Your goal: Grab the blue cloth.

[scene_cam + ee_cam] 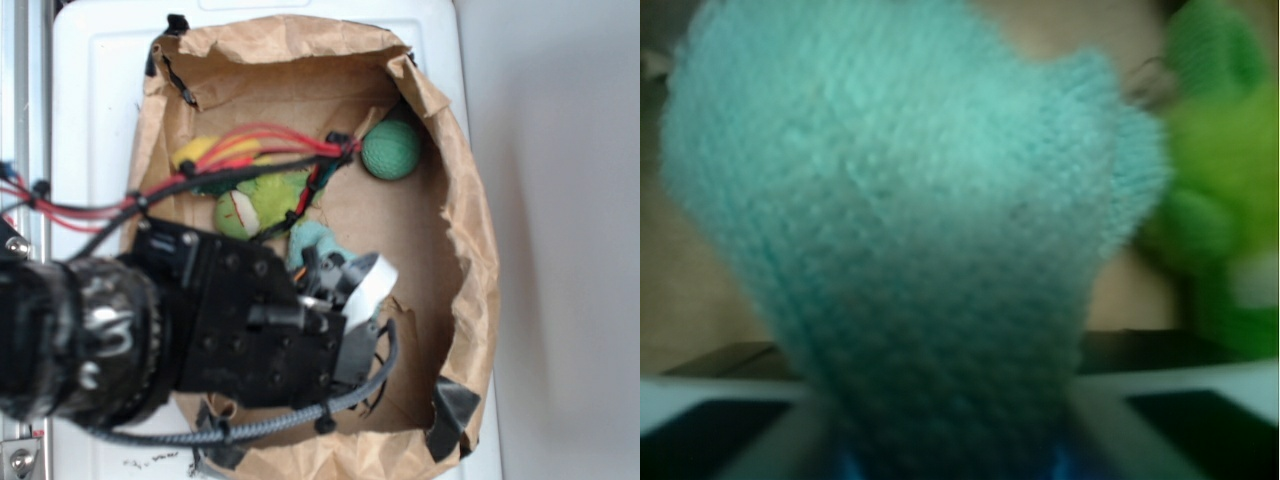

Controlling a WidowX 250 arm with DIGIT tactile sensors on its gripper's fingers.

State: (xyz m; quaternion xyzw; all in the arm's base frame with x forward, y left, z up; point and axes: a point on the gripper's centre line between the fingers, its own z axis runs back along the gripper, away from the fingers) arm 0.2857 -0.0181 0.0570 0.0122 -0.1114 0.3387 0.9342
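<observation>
My wrist view is nearly filled by the blue cloth (910, 220), its looped weave soft and blurred, narrowing downward until it runs in between my two pale fingers (1160, 410) at the bottom edge. My pincer (950, 440) is closed on that cloth. To the cloth's right a bright green plush toy (1215, 190) shows, cut off by the frame.

The outside view gives what the wrist cannot: I am inside a paper-lined box (470, 230), and only a small patch of the cloth (315, 243) peeks out above my black arm (230, 320). The plush toy (250, 205) lies just beside the cloth, toward the box's upper left, partly crossed by my red wires (250, 140). A dark green ball (390, 149) sits well apart from the cloth, near the box's upper right wall.

From outside, my pincer (345, 290) is mostly hidden under the arm and a white strip, so its grip is hard to make out there. Something yellow behind the toy is too covered to name.
</observation>
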